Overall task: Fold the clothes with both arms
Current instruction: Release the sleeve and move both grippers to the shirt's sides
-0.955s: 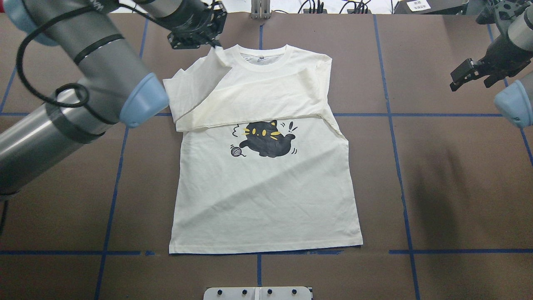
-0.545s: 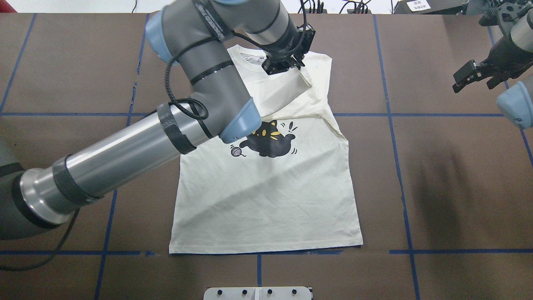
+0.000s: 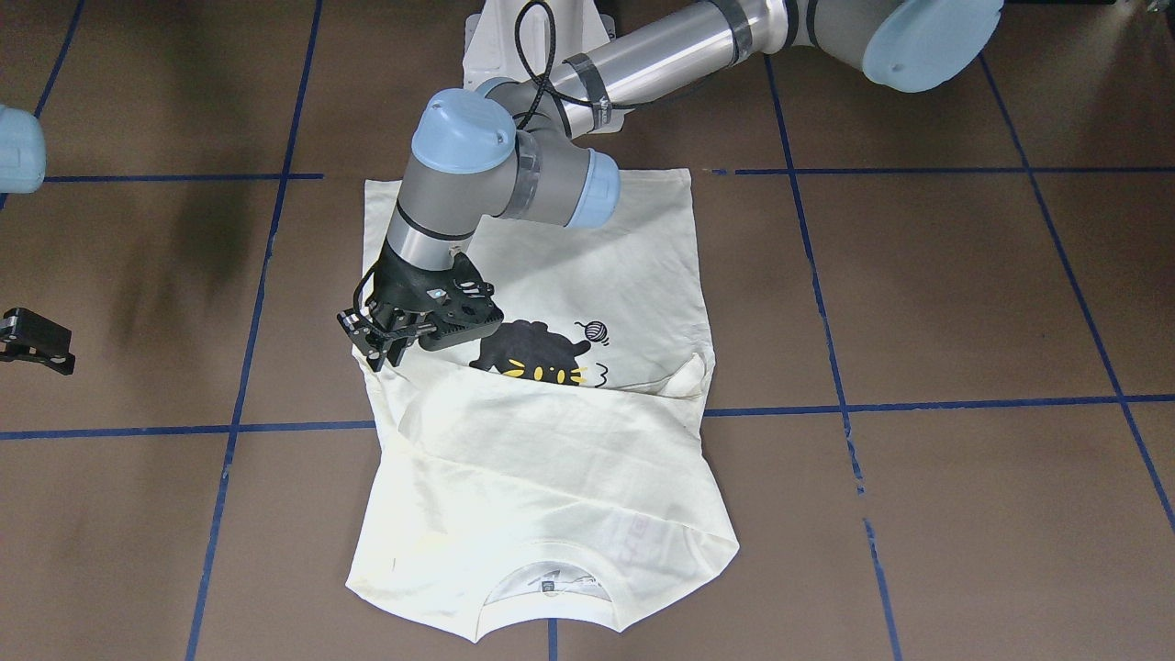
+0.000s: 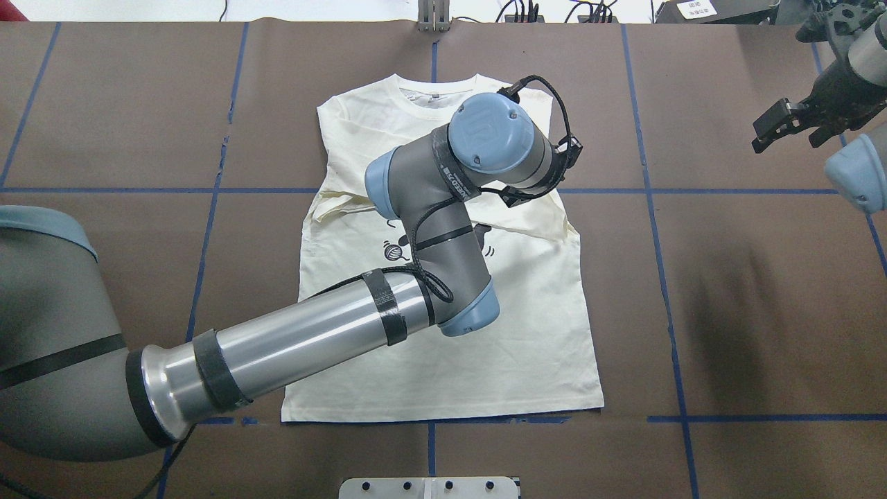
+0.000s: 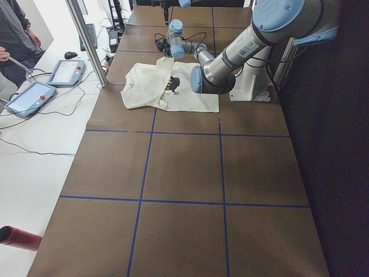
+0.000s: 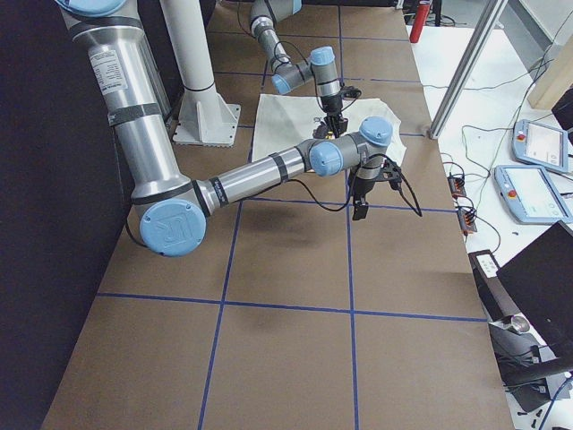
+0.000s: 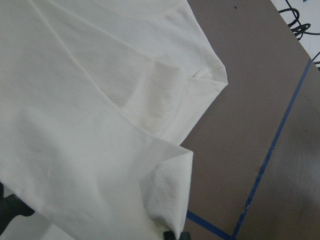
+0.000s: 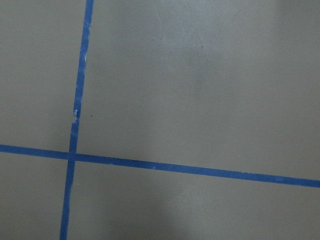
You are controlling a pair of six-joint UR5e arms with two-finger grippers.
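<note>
The cream-white shirt lies flat, print side up, collar at the far edge. Both sleeves are folded inward over the chest. The black cat print peeks out under the fold; in the overhead view my left arm covers most of it. My left gripper is low over the shirt's left side edge, shut on the end of the folded sleeve. My right gripper hovers open and empty above the bare table at the far right, well away from the shirt; it also shows in the front view.
The brown table carries a blue tape grid. My left arm stretches across the shirt's lower half. A white base plate sits at the near edge. Operator tablets and a metal post stand beyond the far edge.
My left gripper carried the sleeve from the shirt's right shoulder across the chest to its left side and came down. The right arm has barely moved.
</note>
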